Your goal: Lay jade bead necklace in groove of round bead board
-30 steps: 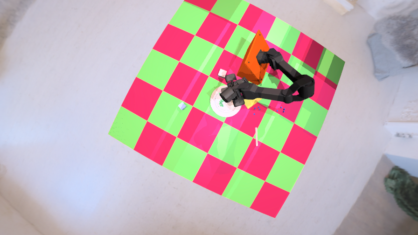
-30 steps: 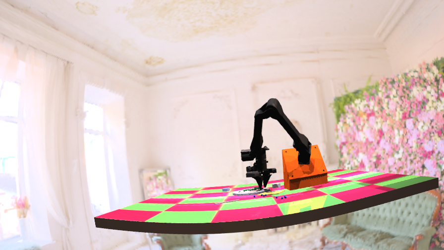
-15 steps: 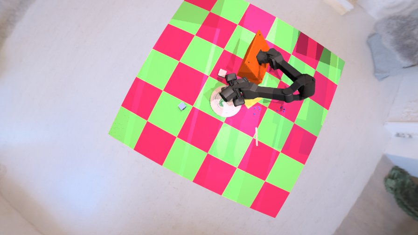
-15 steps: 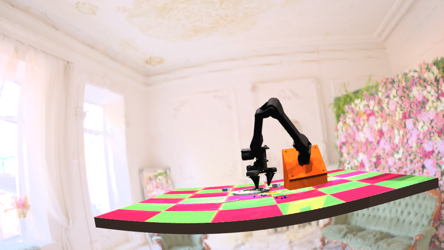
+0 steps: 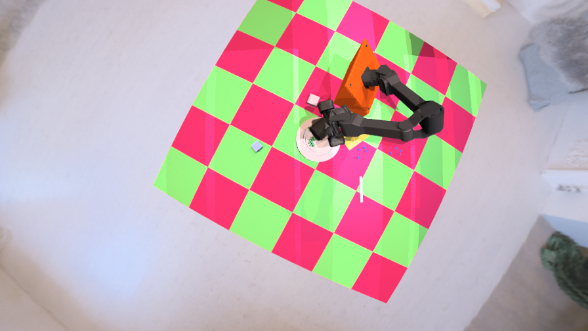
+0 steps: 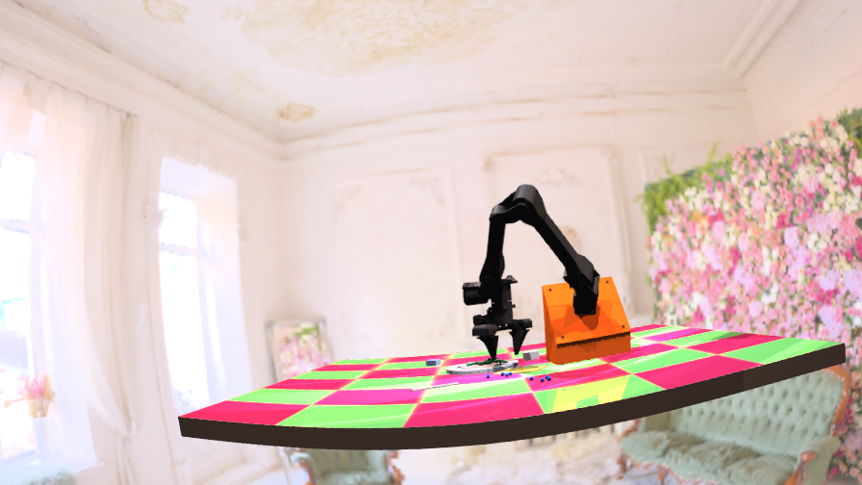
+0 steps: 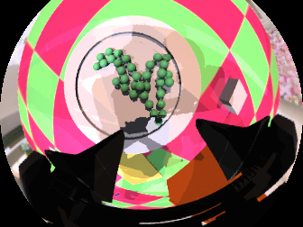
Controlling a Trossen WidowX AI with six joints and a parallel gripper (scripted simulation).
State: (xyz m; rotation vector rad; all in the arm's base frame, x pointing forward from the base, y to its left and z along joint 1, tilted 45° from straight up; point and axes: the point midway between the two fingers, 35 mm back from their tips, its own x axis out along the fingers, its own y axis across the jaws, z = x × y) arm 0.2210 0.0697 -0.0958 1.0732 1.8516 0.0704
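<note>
The jade bead necklace point(image 5: 311, 142) point(image 7: 140, 86) lies bunched in a crooked W-like shape on the round bead board point(image 5: 318, 157) point(image 6: 455, 370) point(image 7: 191, 90). Most of its beads lie inside the dark circular groove line, and the right-hand strand reaches near the line at its upper right. They do not follow the ring. My gripper point(image 6: 505, 356) point(image 7: 160, 128) is open wide with nothing between its fingers. It points down, low over the board's edge on the side of the arm's base. In the top view the arm hides part of the board and the fingertips.
A white block point(image 5: 313, 99) point(image 7: 237, 96) stands close beside the board. A yellow sheet point(image 5: 354, 142) point(image 7: 135, 168) lies on the base side. Other items are a grey-blue block point(image 5: 256, 146), small blue beads point(image 5: 364, 148), a white strip point(image 5: 361, 189) and the orange base point(image 5: 357, 73) point(image 6: 578, 338).
</note>
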